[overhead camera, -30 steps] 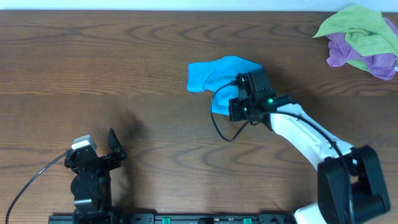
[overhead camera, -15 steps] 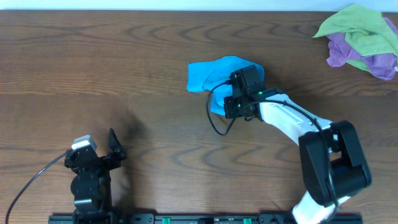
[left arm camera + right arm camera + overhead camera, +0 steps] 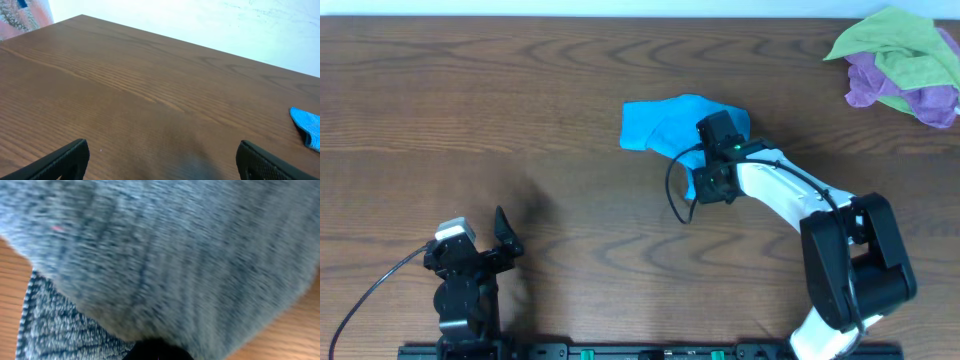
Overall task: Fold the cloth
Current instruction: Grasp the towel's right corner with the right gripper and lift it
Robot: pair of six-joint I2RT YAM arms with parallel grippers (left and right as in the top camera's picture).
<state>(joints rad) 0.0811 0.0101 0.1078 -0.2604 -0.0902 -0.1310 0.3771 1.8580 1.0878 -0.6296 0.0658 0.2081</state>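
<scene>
Blue cloth (image 3: pixel 665 125) bunched mid-counter (image 3: pixel 520 100); we see right pincer (image 3: pixel 157 352) clamped shut on it, left pincer (image 3: pixel 162 162) wide open, empty.

place: robotics lab bench | surface: bare wood-grain worktop (image 3: pixel 520 100) | rig: left arm (image 3: pixel 465 280) and right arm (image 3: pixel 790 200) rising from a black rail (image 3: pixel 620 352) along the worktop's near edge | surround: plain white wall (image 3: pixel 200 20) beyond the worktop's far edge
</scene>
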